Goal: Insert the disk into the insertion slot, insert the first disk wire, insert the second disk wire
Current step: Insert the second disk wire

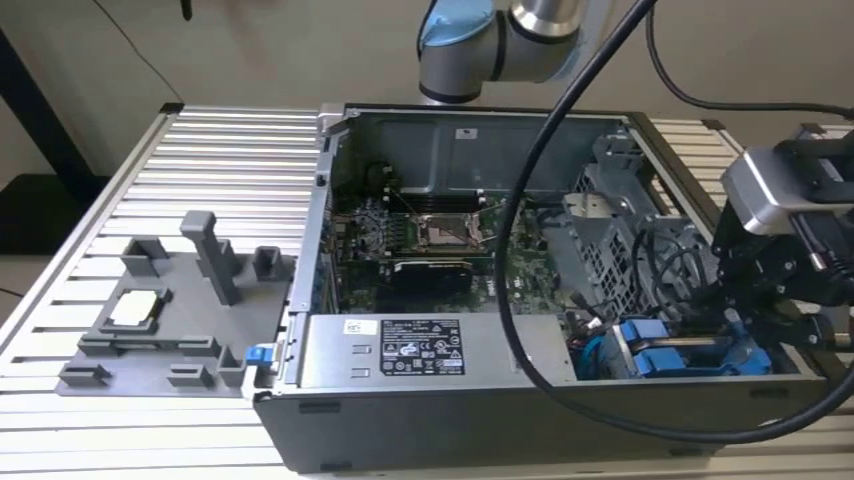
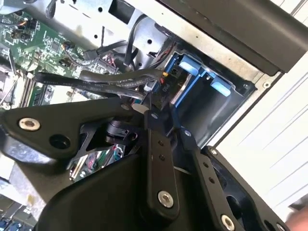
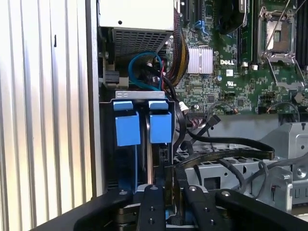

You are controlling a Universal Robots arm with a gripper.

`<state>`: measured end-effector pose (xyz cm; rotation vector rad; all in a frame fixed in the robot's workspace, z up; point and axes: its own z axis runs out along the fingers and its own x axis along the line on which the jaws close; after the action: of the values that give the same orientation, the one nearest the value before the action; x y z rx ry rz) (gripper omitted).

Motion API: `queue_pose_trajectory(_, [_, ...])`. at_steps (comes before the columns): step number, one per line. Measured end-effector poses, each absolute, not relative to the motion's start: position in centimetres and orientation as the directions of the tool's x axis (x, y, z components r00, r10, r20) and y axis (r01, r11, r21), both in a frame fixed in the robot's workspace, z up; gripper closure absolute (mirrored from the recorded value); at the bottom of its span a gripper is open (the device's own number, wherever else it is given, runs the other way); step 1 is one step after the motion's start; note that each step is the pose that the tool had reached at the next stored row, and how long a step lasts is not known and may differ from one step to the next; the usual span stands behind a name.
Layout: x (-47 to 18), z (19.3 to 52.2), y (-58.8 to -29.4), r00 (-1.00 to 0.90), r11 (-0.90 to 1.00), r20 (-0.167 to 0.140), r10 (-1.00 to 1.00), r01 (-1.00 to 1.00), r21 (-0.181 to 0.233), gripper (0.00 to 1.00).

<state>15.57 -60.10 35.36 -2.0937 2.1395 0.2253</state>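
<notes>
The disk [image 3: 152,161] stands edge-on in the insertion slot [image 2: 214,108] of the dark drive cage, held in its blue carrier [image 3: 160,126]. A second blue carrier tab [image 3: 127,127] sits beside it. In the exterior view the blue carriers [image 1: 654,355] lie at the case's front corner on the exterior view's right, with my gripper [image 1: 731,322] just above them. My gripper [image 3: 171,185] is shut on a black disk wire [image 3: 226,142], which curls back over the metal cage. The gripper tip [image 2: 168,124] is pressed close to the disk's connector end [image 2: 166,88]. What lies between the fingers is partly hidden.
The open computer case holds the motherboard [image 1: 427,235], the power supply [image 1: 400,350] and a perforated metal cage [image 1: 614,230]. Loose black cables [image 2: 110,79] and a blue cable [image 3: 144,67] crowd the drive cage. A grey fixture tray [image 1: 160,320] sits on the slatted table [image 1: 227,160].
</notes>
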Motion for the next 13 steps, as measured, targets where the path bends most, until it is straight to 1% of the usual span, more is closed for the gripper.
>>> queue_pose_trajectory(5, [15.6, 37.4, -60.1, -0.023, 0.021, -0.203, -0.979, -1.000, 0.010, 0.77])
queue_pose_trajectory(13, [15.6, 37.5, -60.1, -0.023, 0.021, -0.204, -0.979, -1.000, 0.010, 0.77])
